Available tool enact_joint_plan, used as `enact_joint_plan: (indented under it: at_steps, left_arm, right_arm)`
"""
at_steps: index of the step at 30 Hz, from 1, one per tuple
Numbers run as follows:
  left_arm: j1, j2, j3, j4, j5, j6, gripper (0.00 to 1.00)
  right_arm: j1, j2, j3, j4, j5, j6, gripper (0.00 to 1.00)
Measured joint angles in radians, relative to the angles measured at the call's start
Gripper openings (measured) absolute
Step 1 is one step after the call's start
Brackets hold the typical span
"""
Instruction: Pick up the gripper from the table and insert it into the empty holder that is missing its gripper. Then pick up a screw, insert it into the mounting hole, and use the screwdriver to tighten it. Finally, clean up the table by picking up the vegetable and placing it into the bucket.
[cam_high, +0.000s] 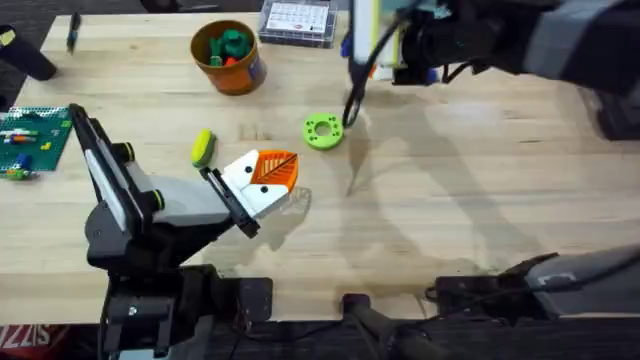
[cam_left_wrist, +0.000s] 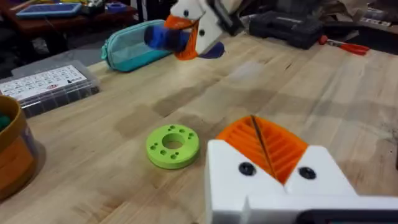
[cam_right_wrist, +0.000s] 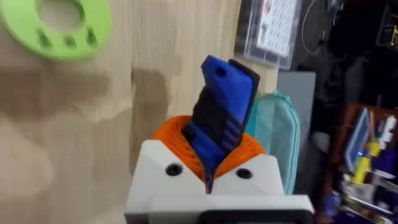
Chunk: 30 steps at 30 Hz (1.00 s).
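The loose gripper part, a blocky blue and black piece, is pinched upright between my right gripper's (cam_right_wrist: 208, 177) orange pads, raised beyond the green ring. My left gripper (cam_high: 268, 180), pads pressed together and empty, lies nearer the small yellow-green toy vegetable (cam_high: 203, 147) just beside it.

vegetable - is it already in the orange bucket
No, the vegetable lies on the table beside the left gripper, apart from the bucket.

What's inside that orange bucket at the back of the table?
The bucket holds some green and orange pieces, visible from overhead. Whatever lies beneath them is covered.
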Motion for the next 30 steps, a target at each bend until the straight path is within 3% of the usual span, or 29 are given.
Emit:
enact_joint_plan:
  at_steps: [5,12,26,30]
  left_arm:
    - [0.0,0.0,0.0,0.0,0.0,0.0,0.004]
    - [0.0,0.0,0.0,0.0,-0.002,0.0,0.004]
    - [0.0,0.0,0.0,0.0,-0.002,0.0,0.004]
    - [0.0,0.0,0.0,0.0,-0.002,0.0,0.004]
  right_arm:
    - [-0.027,0.115,0.0,0.086,0.128,-0.185,0.009]
    - [-0.096,0.235,0.0,0.111,0.203,-0.342,0.009]
    - [-0.106,0.267,0.005,-0.008,0.202,-0.35,0.008]
    - [-0.107,0.267,0.024,-0.062,0.186,-0.344,0.083]
